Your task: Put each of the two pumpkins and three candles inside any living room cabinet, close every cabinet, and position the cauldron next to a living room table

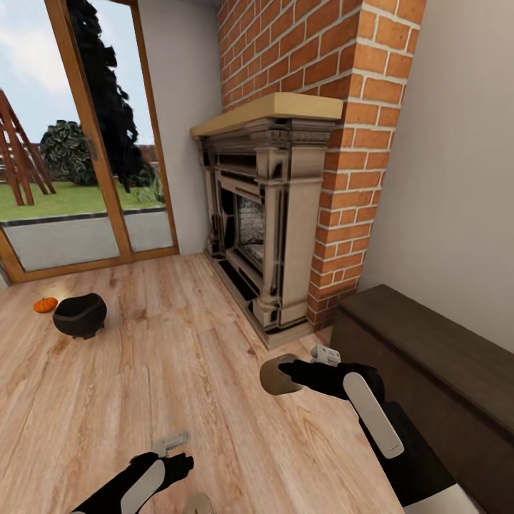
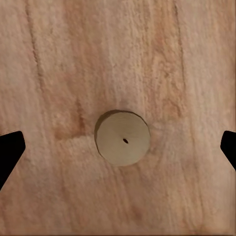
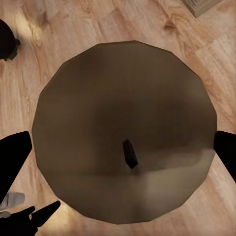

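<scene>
right gripper [image 3: 118, 147]: clamped on a candle [image 1: 278, 375], a finger at each flank, lifted clear of the floor [image 1: 143, 400], probably for the carry to the cabinet [image 1: 435, 371] at its 3 o'clock.
left gripper [image 2: 118, 150]: spread wide, holding nothing, poised straight over a second candle [image 2: 122, 137] standing on the boards, likely for a top-down grasp.
cauldron [image 1: 80, 315]: at 10 o'clock on the floor, one pumpkin [image 1: 45, 305] just beside it.
hidden: the other pumpkin, third candle and table; the cabinet's drawer fronts are hard to read.
</scene>
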